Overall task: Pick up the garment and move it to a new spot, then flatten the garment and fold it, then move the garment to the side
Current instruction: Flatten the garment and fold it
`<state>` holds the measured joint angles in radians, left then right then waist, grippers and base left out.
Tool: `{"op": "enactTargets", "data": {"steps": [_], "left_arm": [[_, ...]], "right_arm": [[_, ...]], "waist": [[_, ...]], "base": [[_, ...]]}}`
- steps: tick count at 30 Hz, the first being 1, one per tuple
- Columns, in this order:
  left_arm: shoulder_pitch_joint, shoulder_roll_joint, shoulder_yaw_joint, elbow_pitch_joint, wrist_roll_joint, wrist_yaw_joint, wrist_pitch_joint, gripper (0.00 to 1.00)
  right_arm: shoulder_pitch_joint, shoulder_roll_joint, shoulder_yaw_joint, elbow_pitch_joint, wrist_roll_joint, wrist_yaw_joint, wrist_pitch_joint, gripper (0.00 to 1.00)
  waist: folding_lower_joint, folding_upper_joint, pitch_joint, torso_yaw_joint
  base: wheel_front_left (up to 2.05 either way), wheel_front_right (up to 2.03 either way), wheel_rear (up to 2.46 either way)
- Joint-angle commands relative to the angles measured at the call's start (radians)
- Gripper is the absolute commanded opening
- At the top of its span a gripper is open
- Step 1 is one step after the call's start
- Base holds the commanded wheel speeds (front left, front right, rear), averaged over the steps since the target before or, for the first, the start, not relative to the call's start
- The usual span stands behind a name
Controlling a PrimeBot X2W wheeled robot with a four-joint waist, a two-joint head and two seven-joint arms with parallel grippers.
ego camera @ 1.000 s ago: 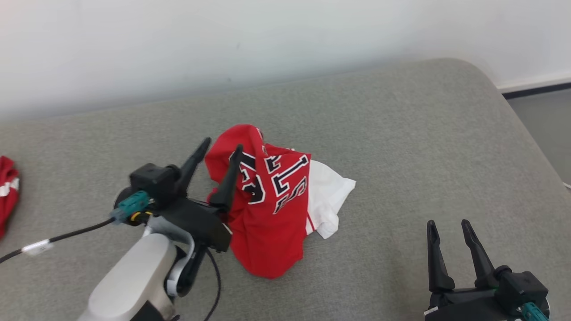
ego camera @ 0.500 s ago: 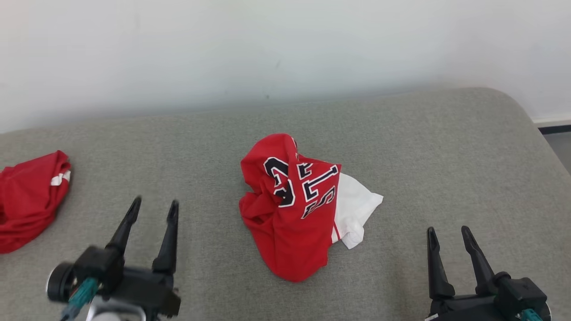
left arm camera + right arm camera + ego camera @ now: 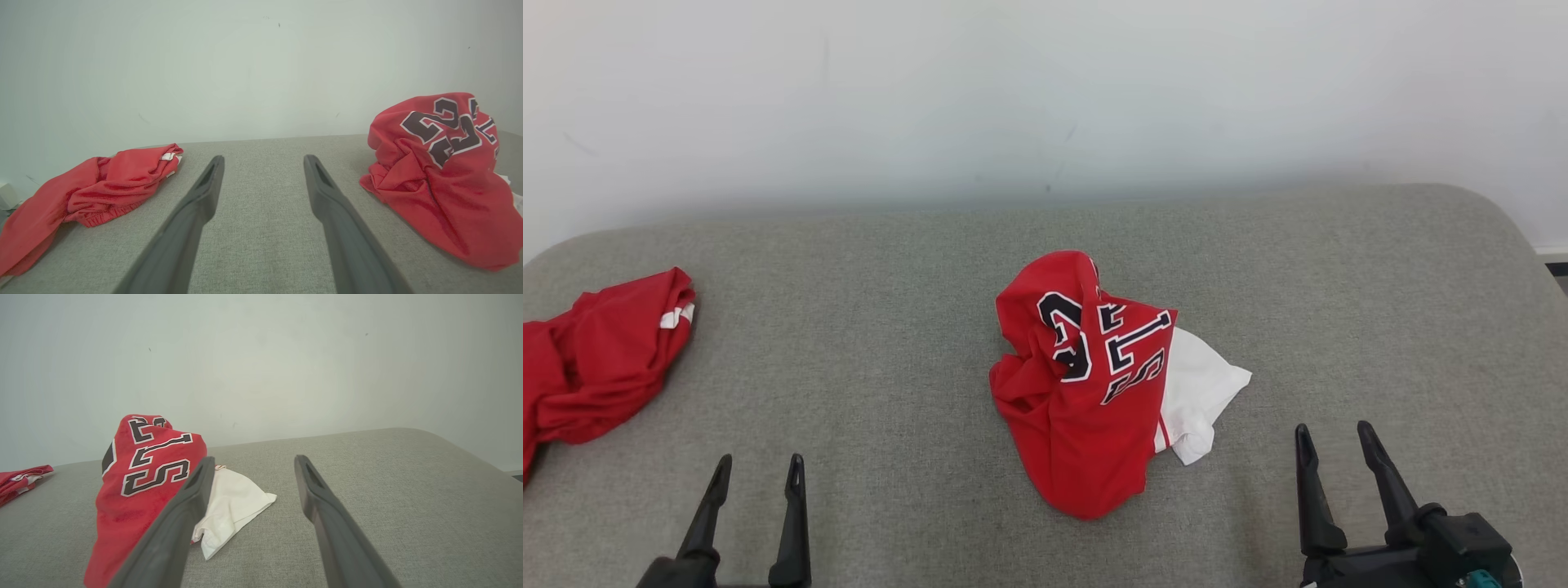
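Both my left gripper and right gripper have jaws wide open, holding nothing. I see the garment crumpled on the cushion ahead, between them; I judge flattening, folding and moving aside are all not yet done.

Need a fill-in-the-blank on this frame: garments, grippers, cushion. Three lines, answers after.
1. The crumpled jersey in the middle is red with black lettering and a ____ part on its right.
2. The left gripper and the right gripper both stand ____, holding nothing.
3. The second red garment lies at the ____ end of the grey cushion, by the robot's sides.
Answers: white; open; left.
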<state>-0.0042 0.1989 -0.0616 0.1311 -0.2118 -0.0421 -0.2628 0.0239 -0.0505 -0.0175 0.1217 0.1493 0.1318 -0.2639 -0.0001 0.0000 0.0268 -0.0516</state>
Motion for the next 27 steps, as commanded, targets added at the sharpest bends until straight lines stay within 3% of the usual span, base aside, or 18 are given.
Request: {"op": "enactTargets", "data": {"steps": [1, 11, 27], "left_arm": [[0.025, -0.021, 0.016, -0.009, 0.026, -0.008, -0.003, 1.00], [0.079, -0.102, 0.135, -0.014, 0.083, -0.045, -0.004, 1.00], [0.076, -0.133, 0.183, -0.021, 0.125, -0.085, -0.004, 1.00]], "right_arm": [[0.009, 0.001, 0.006, 0.004, -0.005, -0.002, 0.000, 1.00], [0.019, 0.001, 0.019, 0.014, -0.009, -0.002, 0.000, 1.00], [0.029, 0.001, 0.012, 0.030, -0.007, -0.002, 0.000, 1.00]], "waist": [[0.0001, 0.0000, -0.003, 0.004], [0.0001, 0.0000, -0.010, 0.004], [0.0001, 0.0000, -0.007, 0.013]], "base": [[0.00, 0.00, 0.00], [0.00, 0.00, 0.00], [0.00, 0.00, 0.00]]}}
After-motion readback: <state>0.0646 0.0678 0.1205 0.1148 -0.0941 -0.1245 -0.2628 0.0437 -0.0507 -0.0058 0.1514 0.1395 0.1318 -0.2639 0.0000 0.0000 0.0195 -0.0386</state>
